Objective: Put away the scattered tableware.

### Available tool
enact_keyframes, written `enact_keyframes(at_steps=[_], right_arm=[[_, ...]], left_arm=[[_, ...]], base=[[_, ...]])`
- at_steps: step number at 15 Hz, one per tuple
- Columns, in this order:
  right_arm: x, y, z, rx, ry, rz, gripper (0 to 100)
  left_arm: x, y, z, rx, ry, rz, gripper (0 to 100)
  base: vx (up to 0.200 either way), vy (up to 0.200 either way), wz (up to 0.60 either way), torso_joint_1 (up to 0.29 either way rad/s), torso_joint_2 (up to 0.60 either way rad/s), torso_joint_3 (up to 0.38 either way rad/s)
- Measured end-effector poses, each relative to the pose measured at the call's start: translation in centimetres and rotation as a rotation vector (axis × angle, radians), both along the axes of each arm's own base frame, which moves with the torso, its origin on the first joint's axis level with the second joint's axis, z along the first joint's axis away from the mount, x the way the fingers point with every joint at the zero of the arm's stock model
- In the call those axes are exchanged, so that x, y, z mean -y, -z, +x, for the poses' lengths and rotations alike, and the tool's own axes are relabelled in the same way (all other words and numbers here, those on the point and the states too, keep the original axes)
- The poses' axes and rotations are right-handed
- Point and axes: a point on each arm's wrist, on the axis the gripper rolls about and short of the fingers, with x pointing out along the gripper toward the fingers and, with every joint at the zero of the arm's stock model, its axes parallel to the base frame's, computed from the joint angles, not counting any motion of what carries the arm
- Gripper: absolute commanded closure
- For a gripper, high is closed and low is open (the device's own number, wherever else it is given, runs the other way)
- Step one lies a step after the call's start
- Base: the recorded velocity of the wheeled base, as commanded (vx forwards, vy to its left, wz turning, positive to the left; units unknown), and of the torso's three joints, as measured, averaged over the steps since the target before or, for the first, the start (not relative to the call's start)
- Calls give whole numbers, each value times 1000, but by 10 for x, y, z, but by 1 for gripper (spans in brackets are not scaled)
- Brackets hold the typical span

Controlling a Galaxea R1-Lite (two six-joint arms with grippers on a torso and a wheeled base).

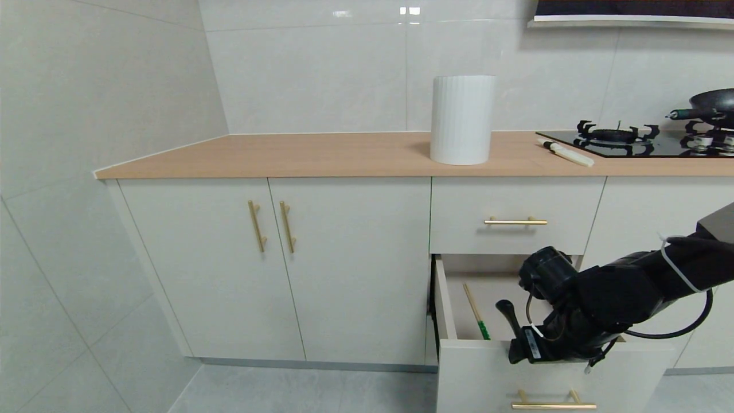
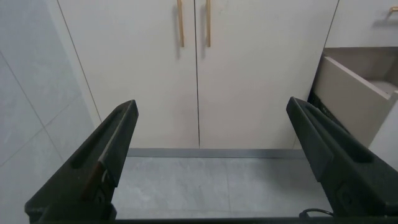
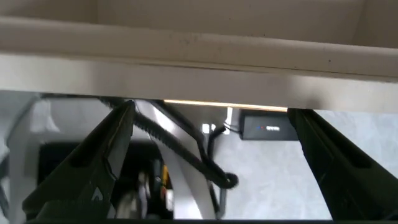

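- Your right gripper point(image 3: 211, 121) hangs at the front edge of the open drawer point(image 1: 444, 301), its fingers spread wide with nothing between them.
- The chopsticks point(image 1: 475, 317) lie inside that drawer near its left wall. Their long axis runs back to front, with the green ends toward the drawer front.
- A pale utensil point(image 1: 566, 153) lies flat on the counter point(image 1: 315, 155), just beside the hob point(image 1: 619, 143). It is slanted, with its dark end toward the wall.
- Your left gripper point(image 2: 212, 104) faces the cabinet doors point(image 2: 249, 68), with its fingers apart and empty.
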Motion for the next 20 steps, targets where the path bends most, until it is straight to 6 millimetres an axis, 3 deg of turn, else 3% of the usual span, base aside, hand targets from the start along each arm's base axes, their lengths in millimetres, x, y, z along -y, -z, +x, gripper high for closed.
enact_keyframes(at_steps=[20], right_arm=[[-1,21,110,167,107,7,0]], left_arm=[[0,0,0,0,0,0,0]], base=[[0,0,0,0,0,0]])
